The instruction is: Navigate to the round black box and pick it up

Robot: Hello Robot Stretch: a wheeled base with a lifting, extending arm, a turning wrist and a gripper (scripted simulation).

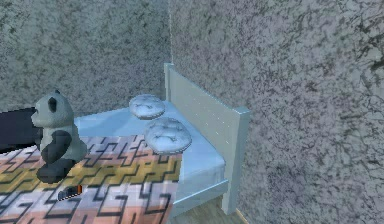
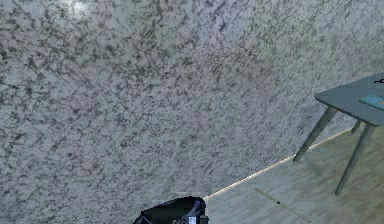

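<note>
Round black box: I cannot pick it out for certain. The nearest candidate is one small dark thing (image 1: 70, 190) with a spot of orange. It lies on the quilt (image 1: 115, 178) just in front of the panda toy (image 1: 58, 135), and it is too small to name.

Ahead stands one bed (image 1: 215, 165) with a pale blue frame, its head against the speckled grey wall (image 1: 290, 80). I count two rounded grey pillows: one (image 1: 148, 103) close to the headboard (image 1: 205, 108), the other (image 1: 168, 136) just beside it, nearer the bed's edge. The one panda toy sits upright on the single zigzag-patterned quilt. One flat black shape (image 1: 18, 130) shows at the forward view's left edge, behind the panda.

In the arm side view, the dark body of my jaws (image 2: 170, 212) pokes up at the bottom edge. I cannot make out the fingers, so I cannot tell whether the jaws are apart or together, or whether they hold anything. One grey-blue table (image 2: 345, 97) stands at that view's right on a pale wooden floor (image 2: 300, 195). Two of its slanted legs are plain, and one flat teal thing (image 2: 375, 101) lies on top.
</note>
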